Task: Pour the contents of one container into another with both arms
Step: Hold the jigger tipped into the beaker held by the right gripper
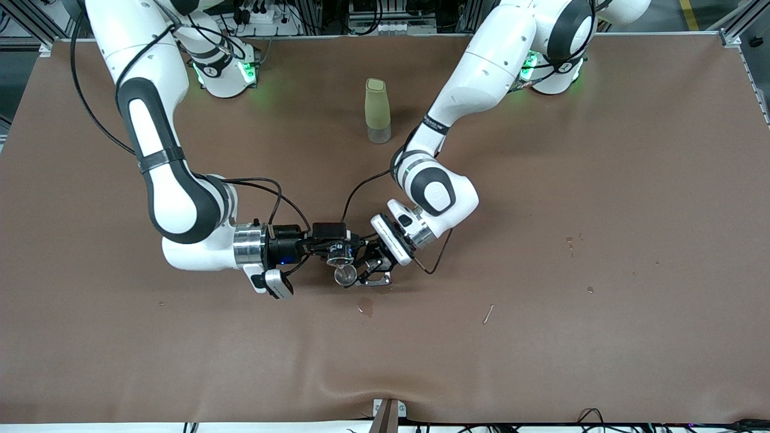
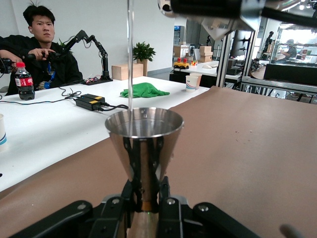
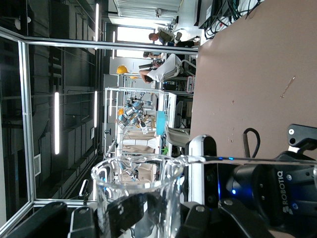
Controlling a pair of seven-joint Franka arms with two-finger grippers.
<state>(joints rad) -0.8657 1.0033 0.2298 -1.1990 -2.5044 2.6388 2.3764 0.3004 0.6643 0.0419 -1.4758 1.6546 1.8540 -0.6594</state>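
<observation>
Over the middle of the table my right gripper point(image 1: 334, 249) point(image 3: 143, 220) is shut on a clear glass beaker point(image 1: 338, 258) point(image 3: 136, 191), which is tipped on its side. Just below it my left gripper point(image 1: 356, 276) point(image 2: 144, 199) is shut on the waist of a metal jigger point(image 1: 344, 275) point(image 2: 144, 134), held upright with its mouth open upward. In the left wrist view a thin stream of liquid point(image 2: 130, 64) falls straight down into the jigger's cup. The two grippers are apart, the right one above the left.
A tall pale green bottle point(image 1: 378, 110) stands on the brown table cover point(image 1: 541, 210) between the arm bases. A small wet spot point(image 1: 365, 307) lies under the grippers, nearer the front camera, and a thin stick point(image 1: 488, 313) lies toward the left arm's end.
</observation>
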